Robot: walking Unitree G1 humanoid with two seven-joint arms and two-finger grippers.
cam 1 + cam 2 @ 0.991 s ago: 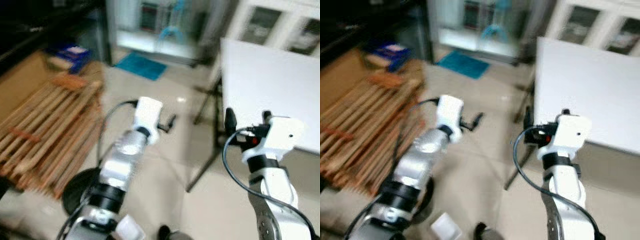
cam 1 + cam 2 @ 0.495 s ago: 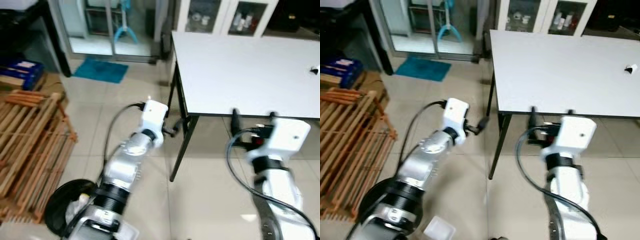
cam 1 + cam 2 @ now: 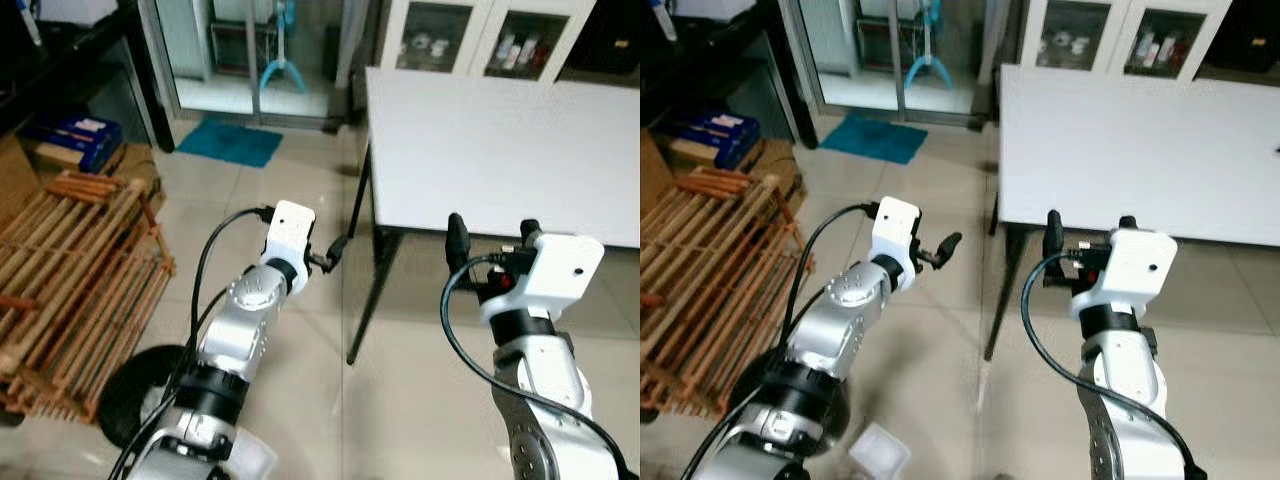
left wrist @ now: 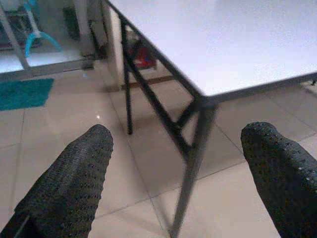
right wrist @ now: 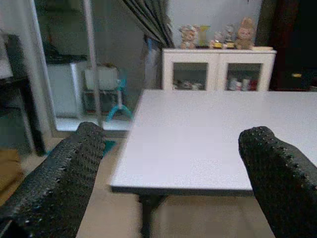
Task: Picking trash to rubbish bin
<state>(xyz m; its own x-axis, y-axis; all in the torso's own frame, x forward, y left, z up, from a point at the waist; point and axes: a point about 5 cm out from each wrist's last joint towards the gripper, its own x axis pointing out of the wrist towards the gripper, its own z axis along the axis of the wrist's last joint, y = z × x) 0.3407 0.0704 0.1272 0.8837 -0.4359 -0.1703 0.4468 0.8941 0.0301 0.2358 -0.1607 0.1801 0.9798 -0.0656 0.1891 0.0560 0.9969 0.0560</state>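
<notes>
Tiled floor (image 3: 300, 400), one white table (image 3: 500, 150), one white cabinet (image 5: 218, 69), wooden slat racks (image 3: 70, 270). Left gripper (image 4: 178, 168) and right gripper (image 5: 168, 163) both spread, nothing held. Black round bin (image 3: 130, 395) at lower left, contents unclear.

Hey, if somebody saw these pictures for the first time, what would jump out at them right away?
Probably the big white table ahead on the right, with the right gripper raised at its near edge and the left gripper held out beside its black leg, both open and empty. Next, the stack of wooden slats on the floor to the left.
</notes>
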